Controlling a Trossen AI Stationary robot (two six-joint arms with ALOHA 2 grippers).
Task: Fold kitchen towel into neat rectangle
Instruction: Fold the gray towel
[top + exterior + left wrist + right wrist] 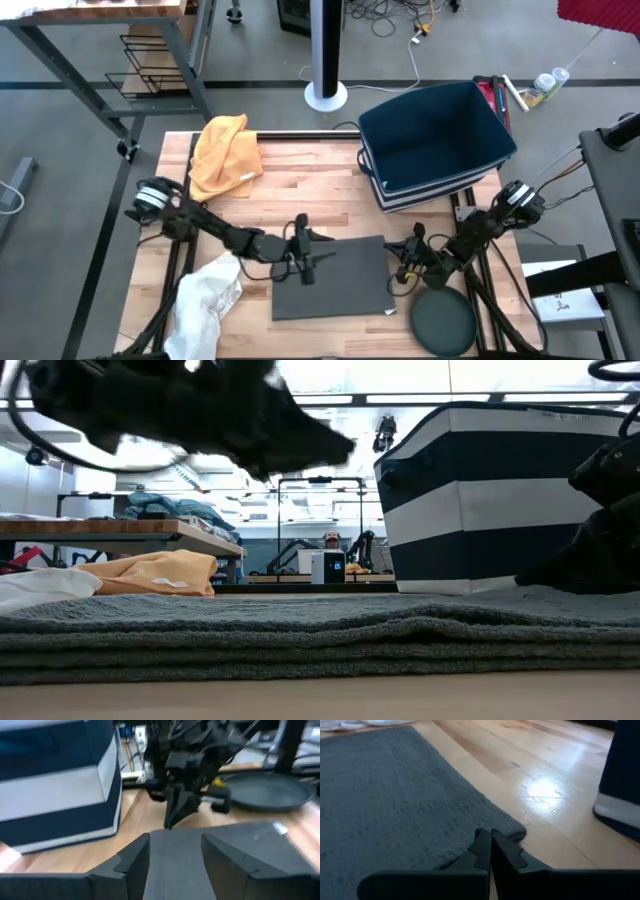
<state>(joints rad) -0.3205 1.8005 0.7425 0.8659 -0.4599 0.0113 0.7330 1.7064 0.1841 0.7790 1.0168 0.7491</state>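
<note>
The grey kitchen towel (335,285) lies folded as a flat rectangle on the wooden table, near the front edge; the low view shows its stacked layers (300,635). My left gripper (305,262) hovers open over the towel's left part, its fingers level above the cloth (175,852) and pointing toward the table's right. My right gripper (402,262) is shut, and its tips stand at the towel's right edge by the far right corner (512,831). My right gripper slants down from the table's right, with its shut fingertips (487,842) at the towel's far right corner (167,831). No cloth shows between the fingers. I cannot tell whether the tips touch the cloth.
A navy and white striped basket (435,140) stands at the far right. A yellow cloth (225,155) lies at the far left, and a white cloth (205,300) hangs off the near left corner. A dark round dish (443,322) sits right of the towel.
</note>
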